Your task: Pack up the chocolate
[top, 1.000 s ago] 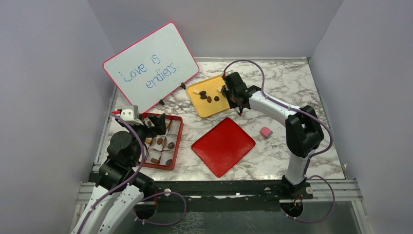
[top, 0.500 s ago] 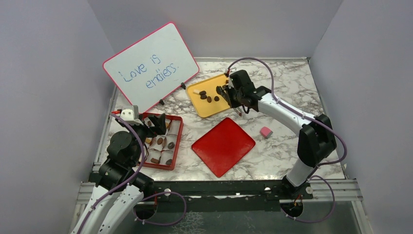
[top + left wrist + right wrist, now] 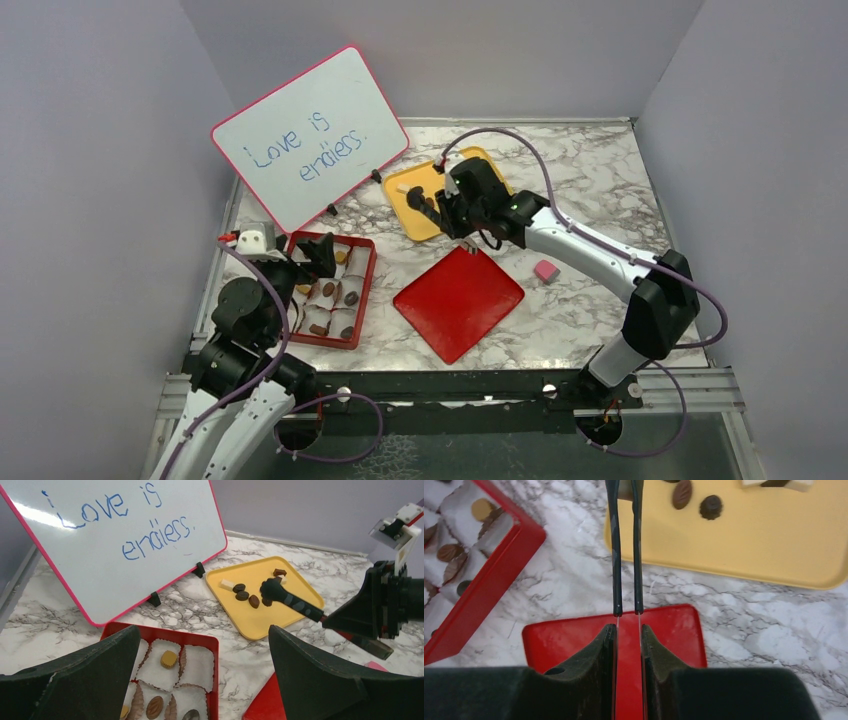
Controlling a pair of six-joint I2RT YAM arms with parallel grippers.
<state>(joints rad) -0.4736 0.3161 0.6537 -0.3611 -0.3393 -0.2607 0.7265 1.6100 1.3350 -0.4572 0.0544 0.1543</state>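
Right gripper (image 3: pixel 626 636) jaws clenched on black tweezers (image 3: pixel 616 555), tips at chocolate (image 3: pixel 242 595) on far yellow tray (image 3: pixel 749 545). Left gripper (image 3: pixel 204 645) jaws released over red box (image 3: pixel 160 631). Red lid (image 3: pixel 458 300) lies between.

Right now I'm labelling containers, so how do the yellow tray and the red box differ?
The yellow tray is shallow and undivided; the red box has taller walls and white paper cups inside. Chocolates lie loose on the yellow tray, but sit in cups in the red box. Both hold chocolates.
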